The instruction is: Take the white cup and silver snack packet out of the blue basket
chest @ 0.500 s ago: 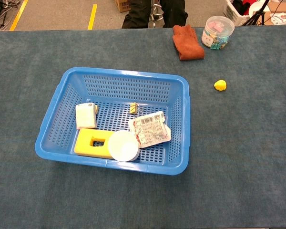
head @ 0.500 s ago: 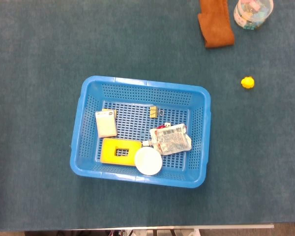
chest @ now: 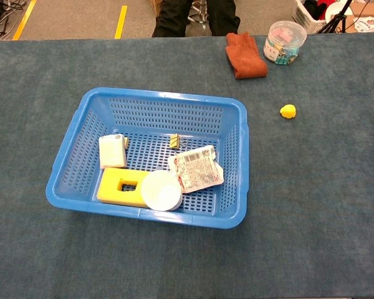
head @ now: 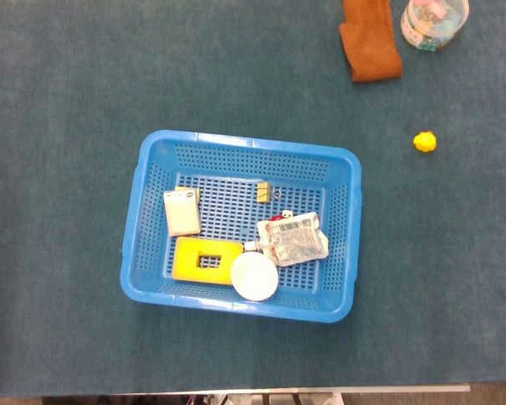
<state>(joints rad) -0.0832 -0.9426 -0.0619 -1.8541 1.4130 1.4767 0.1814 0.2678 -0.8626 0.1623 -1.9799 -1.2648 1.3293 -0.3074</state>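
change: we see nothing on the table moved since half a second ago, so the task is unstarted | basket (head: 246, 142) holds, left to right: card (head: 182, 212), yellow block (head: 206, 260), cup (head: 254, 275), packet (head: 294, 239) touching the cup | hands: neither in view, so we cannot tell their pose, perhaps parked below frame
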